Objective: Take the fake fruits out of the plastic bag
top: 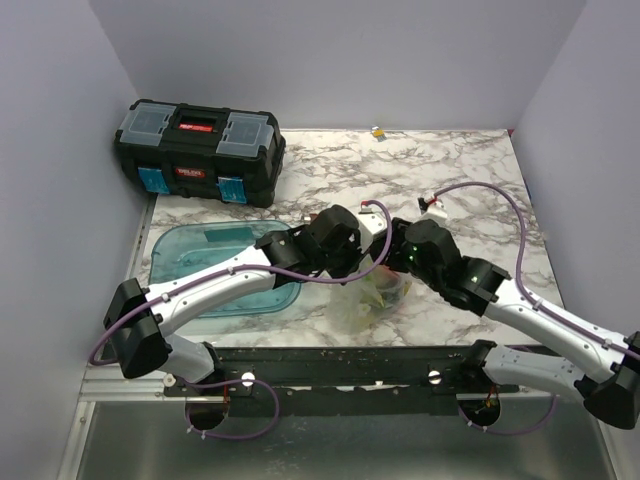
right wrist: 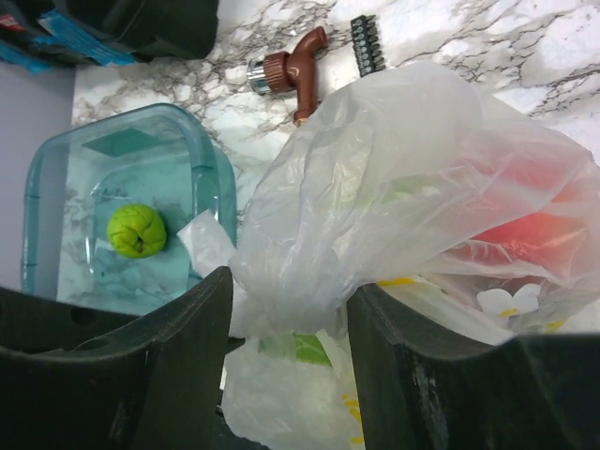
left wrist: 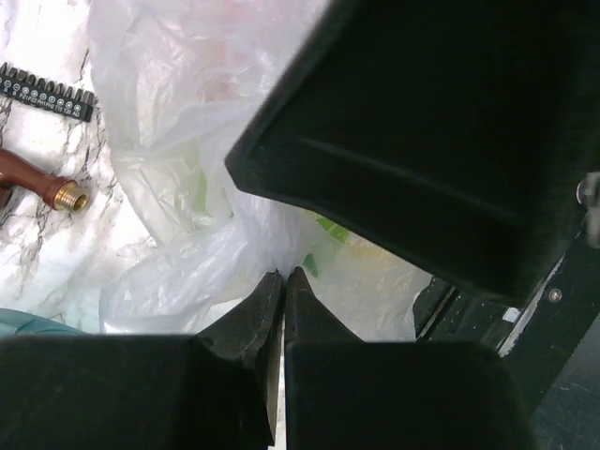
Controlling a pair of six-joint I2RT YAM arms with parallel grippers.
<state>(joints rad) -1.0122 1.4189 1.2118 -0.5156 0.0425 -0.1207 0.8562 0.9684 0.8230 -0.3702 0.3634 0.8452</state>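
Pinching crinkly see-thru plastic bag: L pincer, tips together.

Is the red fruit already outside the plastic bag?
No, the red fruit shows only through the film of the plastic bag, so it lies inside.

Left arm: extends from lower left to frame centre.
Left gripper: jaws pressed together, tips pinching a fold of the plastic bag.
Right arm: extends from lower right to centre, wrist facing the left wrist.
Right gripper: jaws apart.
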